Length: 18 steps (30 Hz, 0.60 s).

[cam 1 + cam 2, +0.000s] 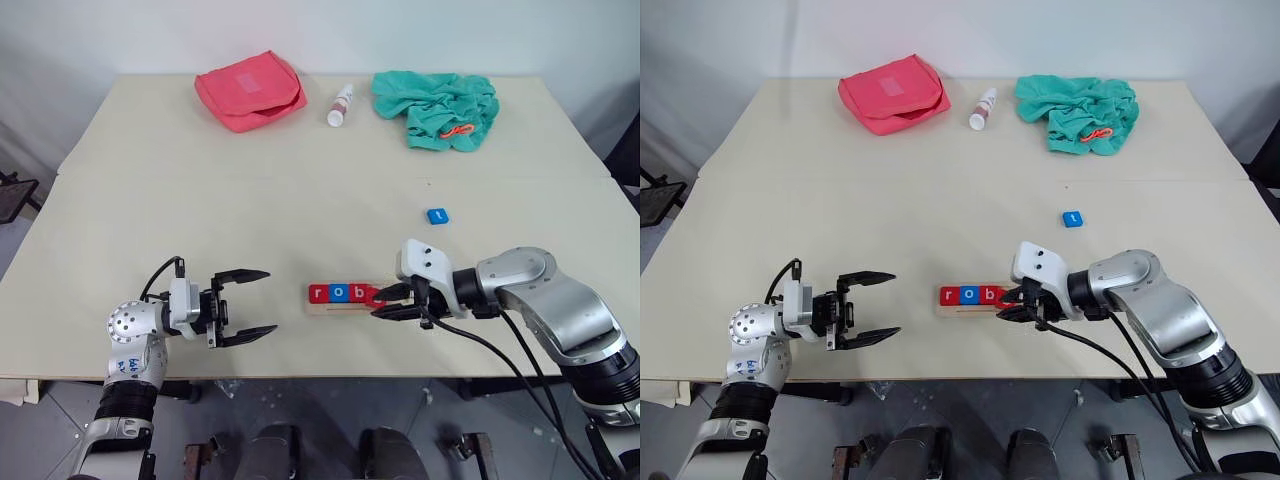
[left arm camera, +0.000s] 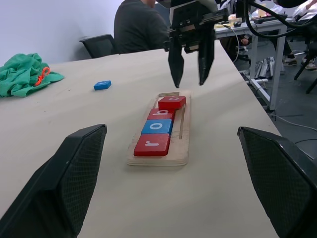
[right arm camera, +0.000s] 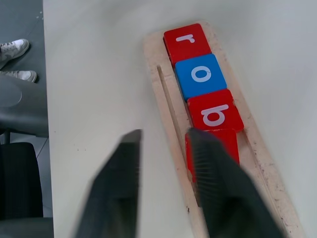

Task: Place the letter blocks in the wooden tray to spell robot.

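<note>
The wooden tray (image 1: pixel 325 308) lies near the table's front edge. A red r block (image 1: pixel 319 293), a blue o block (image 1: pixel 339 292) and a red b block (image 1: pixel 358 292) sit in it in a row. A fourth red block (image 2: pixel 172 102) lies at the row's right end, slightly askew against the b. A blue block (image 1: pixel 437 215) lies loose on the table behind my right arm. My right gripper (image 1: pixel 377 303) hovers over the tray's right end, fingers apart, nothing between them. My left gripper (image 1: pixel 270 300) stands open left of the tray, pointing at it.
A red pouch (image 1: pixel 250 88), a small white bottle (image 1: pixel 341 105) and a crumpled green cloth (image 1: pixel 437 105) lie along the table's far side. A seated person (image 2: pixel 141 25) is beyond the table's right edge. The tray is close to the front edge.
</note>
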Motion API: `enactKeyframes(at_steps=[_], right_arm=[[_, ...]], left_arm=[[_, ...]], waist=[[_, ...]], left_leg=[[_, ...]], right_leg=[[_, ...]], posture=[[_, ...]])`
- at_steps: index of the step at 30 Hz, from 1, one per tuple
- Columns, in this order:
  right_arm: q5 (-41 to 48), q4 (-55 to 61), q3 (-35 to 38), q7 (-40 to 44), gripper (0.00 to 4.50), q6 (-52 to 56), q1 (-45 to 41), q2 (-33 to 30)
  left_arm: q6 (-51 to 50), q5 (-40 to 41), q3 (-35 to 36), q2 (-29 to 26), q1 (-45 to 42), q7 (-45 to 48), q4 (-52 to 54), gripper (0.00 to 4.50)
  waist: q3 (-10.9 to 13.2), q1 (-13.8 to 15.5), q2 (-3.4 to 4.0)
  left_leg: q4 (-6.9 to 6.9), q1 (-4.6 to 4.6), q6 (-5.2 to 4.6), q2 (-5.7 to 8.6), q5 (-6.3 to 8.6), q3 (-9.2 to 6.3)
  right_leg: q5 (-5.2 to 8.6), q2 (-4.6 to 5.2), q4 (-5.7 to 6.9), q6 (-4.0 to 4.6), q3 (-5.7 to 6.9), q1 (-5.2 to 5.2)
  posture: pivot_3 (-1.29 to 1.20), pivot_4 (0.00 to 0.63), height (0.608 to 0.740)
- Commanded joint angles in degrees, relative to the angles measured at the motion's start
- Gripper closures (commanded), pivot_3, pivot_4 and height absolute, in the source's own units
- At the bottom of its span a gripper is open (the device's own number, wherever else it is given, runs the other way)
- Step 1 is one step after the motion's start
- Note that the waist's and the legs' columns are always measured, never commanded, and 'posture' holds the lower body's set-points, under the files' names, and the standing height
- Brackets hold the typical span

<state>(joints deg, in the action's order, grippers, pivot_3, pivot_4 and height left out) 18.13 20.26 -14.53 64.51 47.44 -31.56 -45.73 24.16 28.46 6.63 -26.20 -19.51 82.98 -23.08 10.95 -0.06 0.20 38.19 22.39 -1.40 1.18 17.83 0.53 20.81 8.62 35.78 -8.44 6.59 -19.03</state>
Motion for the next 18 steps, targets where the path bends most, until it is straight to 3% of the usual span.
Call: enactKeyframes(at_steps=[1,18], right_arm=[[2.66,2.45,1.59,0.20,4.47,1.28,0.29,-0.42],[-2.52,-7.81,-4.10,-0.60,4.47,-4.82,-2.81,1.25]], left_arm=[[0.58,0.48,0.58,-0.52,0.25,0.15,1.08,0.00],[0.53,0.53,0.80,-0.80,1.40,-0.47,2.46,0.00]], waist=[[0.00,0.01,0.00],[0.00,-0.03,0.00]], left_leg=[[0.00,0.00,0.00,0.00,0.00,0.00],[0.01,0.00,0.00,-0.01,0.00,0.00]], right_leg=[[0.00,0.00,0.00,0.00,0.00,0.00],[0.00,0.00,0.00,0.00,0.00,0.00]], posture=[[0.00,0.150,0.740],[0.00,0.150,0.740]])
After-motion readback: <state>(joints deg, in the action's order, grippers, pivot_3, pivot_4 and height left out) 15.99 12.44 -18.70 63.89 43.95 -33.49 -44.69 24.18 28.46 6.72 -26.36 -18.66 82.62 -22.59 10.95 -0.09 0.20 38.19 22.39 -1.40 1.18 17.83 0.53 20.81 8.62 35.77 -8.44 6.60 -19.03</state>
